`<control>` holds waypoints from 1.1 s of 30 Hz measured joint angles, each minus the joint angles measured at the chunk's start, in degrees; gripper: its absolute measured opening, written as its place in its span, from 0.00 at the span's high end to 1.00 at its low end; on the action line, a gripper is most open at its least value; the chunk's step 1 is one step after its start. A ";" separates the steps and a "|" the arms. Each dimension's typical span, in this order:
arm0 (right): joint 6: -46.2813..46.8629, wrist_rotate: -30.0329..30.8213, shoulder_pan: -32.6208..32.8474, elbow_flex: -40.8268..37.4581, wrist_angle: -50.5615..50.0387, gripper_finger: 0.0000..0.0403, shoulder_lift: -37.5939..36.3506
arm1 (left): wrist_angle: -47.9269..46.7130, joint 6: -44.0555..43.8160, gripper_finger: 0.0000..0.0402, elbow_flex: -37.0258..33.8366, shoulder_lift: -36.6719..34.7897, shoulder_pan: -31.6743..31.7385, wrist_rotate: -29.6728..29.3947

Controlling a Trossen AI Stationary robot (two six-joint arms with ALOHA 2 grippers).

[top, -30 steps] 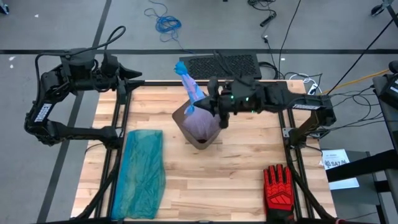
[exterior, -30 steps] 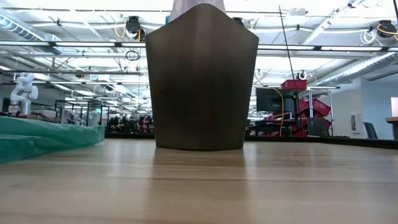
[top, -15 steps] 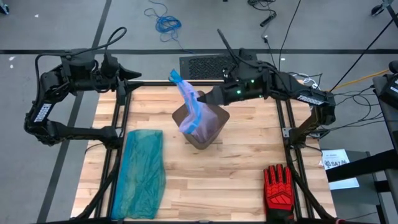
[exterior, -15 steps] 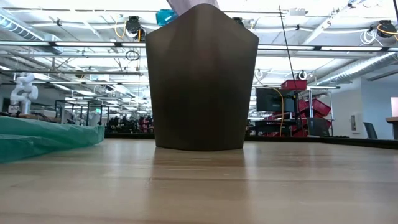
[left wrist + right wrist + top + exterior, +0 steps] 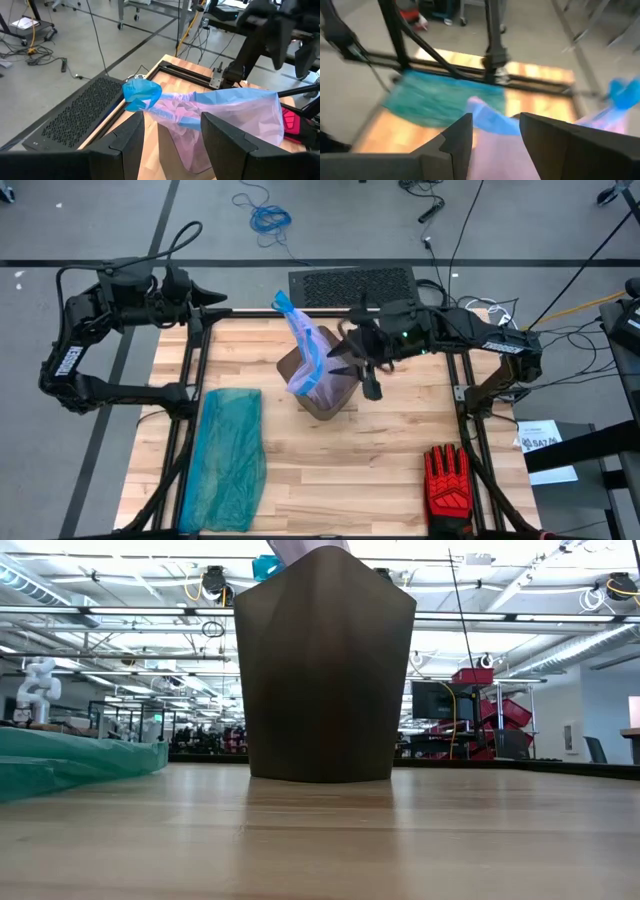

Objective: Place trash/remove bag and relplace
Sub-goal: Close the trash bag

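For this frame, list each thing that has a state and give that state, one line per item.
bag: bunched upward, partly pulled out of the bin, blue drawstring rim gathered at its top, held by no gripper.
bin: upright on the table, bag's lower part inside.
teal-green bag: lying flat on the table, untouched.
glove: lying flat near the table edge.
right gripper: open, beside the bag.
left gripper: open, parked at the table's far left corner.

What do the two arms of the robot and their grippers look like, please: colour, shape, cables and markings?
Both arms are black and jointed, built of tube-like links. The left arm carries white lettering on one link, and a black cable loops off its upper part. The right arm shows small green lights near the wrist and white lettering on a link. The left gripper and the right gripper each have two flat, dark, angular fingers.
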 joint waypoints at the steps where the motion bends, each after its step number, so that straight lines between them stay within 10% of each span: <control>1: -3.48 2.02 0.86 0.26 0.01 0.61 0.02 | -0.04 0.07 0.53 0.00 0.00 0.00 -0.09; 17: -44.06 28.86 16.26 0.57 -0.14 0.61 10.82 | -0.44 3.57 0.53 0.00 0.00 0.00 -8.56; 33: -52.04 51.46 18.39 0.53 8.24 0.68 21.59 | -3.10 4.46 0.53 0.00 -0.43 -0.05 -8.64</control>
